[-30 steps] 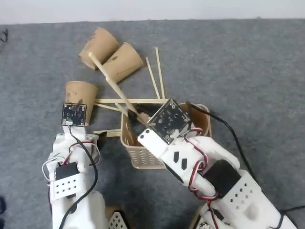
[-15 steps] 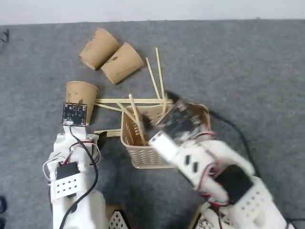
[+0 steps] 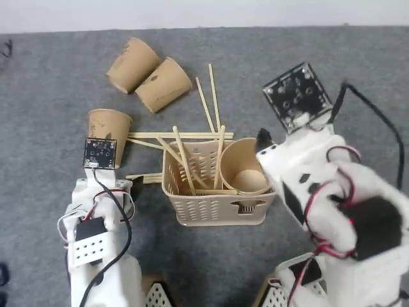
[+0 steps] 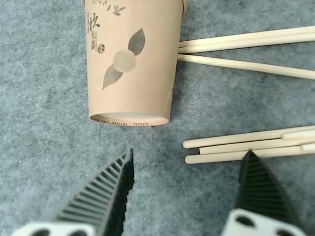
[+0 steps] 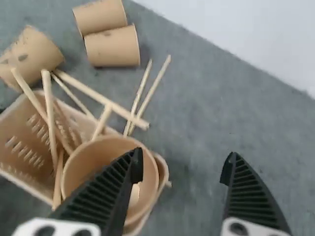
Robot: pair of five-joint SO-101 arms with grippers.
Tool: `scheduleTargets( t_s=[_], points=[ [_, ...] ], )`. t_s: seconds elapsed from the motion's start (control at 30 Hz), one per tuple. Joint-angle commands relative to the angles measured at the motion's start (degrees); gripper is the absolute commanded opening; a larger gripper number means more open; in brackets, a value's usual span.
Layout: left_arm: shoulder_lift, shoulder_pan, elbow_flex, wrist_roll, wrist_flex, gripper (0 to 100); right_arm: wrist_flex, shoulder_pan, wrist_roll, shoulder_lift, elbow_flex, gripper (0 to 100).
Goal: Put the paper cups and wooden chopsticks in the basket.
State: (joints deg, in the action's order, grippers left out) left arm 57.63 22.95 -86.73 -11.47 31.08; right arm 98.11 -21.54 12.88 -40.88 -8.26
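On the table [image 3: 332, 64], high view, basket [image 3: 211, 211]: upright near the middle, between the two arms.
High view, inner paper cup [image 3: 246, 169]: inside the basket, at the end nearer the right arm [image 3: 319, 192]; tilted, mouth upward.
High view, basket chopsticks [image 3: 184, 165]: several wooden sticks leaning inside the basket beside the inner paper cup, tips above the rim.
High view, near paper cup [image 3: 108, 123]: on its side, just ahead of the left arm [image 3: 96, 217].
High view, crossing chopsticks [image 3: 172, 135]: flat on the table, running from the near paper cup along the basket's far edge.
High view, outer paper cup [image 3: 132, 64]: on its side, well apart from the basket.
High view, second paper cup [image 3: 164, 84]: on its side, touching the outer paper cup.
High view, far chopsticks [image 3: 211, 102]: two sticks beyond the basket, slightly splayed.
High view, chopstick cluster [image 3: 144, 178]: on the table between the left arm and the basket.
Left wrist view, left tool [image 4: 189, 156]: fingers wide apart, gripping nothing, low over the table.
Left wrist view, near paper cup: base end faces the left tool, just ahead of the fingertips, outside the gap.
Left wrist view, chopstick cluster: five sticks; one fingertip stands over them.
Left wrist view, crossing chopsticks: meet the near paper cup at its side.
Right wrist view, right tool [image 5: 184, 155]: fingers wide apart, empty, raised above the table.
Right wrist view, basket: below one finger, with the inner paper cup and basket chopsticks inside.
Right wrist view, outer paper cup and second paper cup: side by side beyond the basket.
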Motion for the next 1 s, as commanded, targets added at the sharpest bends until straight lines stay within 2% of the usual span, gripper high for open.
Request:
scheduleTargets(
  t_s=[0.0,0.07,0.13,0.23,0.5,0.6,0.73,0.87,0.97],
  points=[
    [1.1,-0.2,0.5,-0.5,-1.5,33,5.0,1.5,0.8,6.5,-5.2,26.6],
    [1.1,-0.2,0.5,-0.5,-1.5,33,4.7,2.6,-1.8,6.4,-3.7,26.6],
    [1.1,-0.2,0.5,-0.5,-1.5,33,4.8,0.3,-3.7,5.8,-2.8,26.6],
    [1.1,-0.2,0.5,-0.5,-1.5,33,4.9,-2.0,-3.4,5.3,-0.1,26.6],
    [1.1,-0.2,0.5,-0.5,-1.5,33,4.8,-1.6,-3.3,2.6,18.1,26.6],
    [1.1,-0.2,0.5,-0.5,-1.5,33,4.5,0.5,-0.4,1.9,21.1,26.3],
    [1.1,-0.2,0.5,-0.5,-1.5,33,4.4,2.9,4.8,2.0,21.8,14.5],
    [1.1,-0.2,0.5,-0.5,-1.5,33,4.3,3.7,5.8,1.9,21.8,0.0],
    [1.1,-0.2,0.5,-0.5,-1.5,33,3.6,4.9,5.8,1.5,21.5,0.5]
  ],
)
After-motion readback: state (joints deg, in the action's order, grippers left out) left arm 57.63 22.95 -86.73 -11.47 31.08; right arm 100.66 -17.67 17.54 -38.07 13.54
